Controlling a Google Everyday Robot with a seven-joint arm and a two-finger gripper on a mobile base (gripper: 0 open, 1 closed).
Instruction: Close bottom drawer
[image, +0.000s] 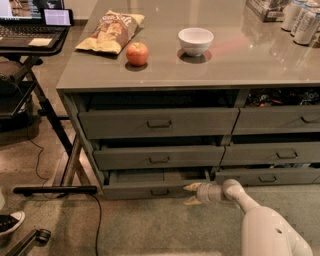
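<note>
The bottom drawer (150, 190) is the low grey one at the foot of the left stack, with a small dark pull handle (159, 191). It stands a little way out, and a strip of its pale inside (150, 175) shows above the front panel. My gripper (187, 195) is at floor level at the right end of that front panel. It points left and its fingers are spread, with the upper fingertip (187, 187) at the panel's right end. It holds nothing.
Two taller grey drawers (159, 123) above also stand slightly out. The neighbouring stack (280, 155) is to the right. On the counter are a chip bag (111, 31), an apple (137, 53), a white bowl (195, 40) and cans (300, 20). A laptop stand (35, 47) and cable (95, 215) are at the left.
</note>
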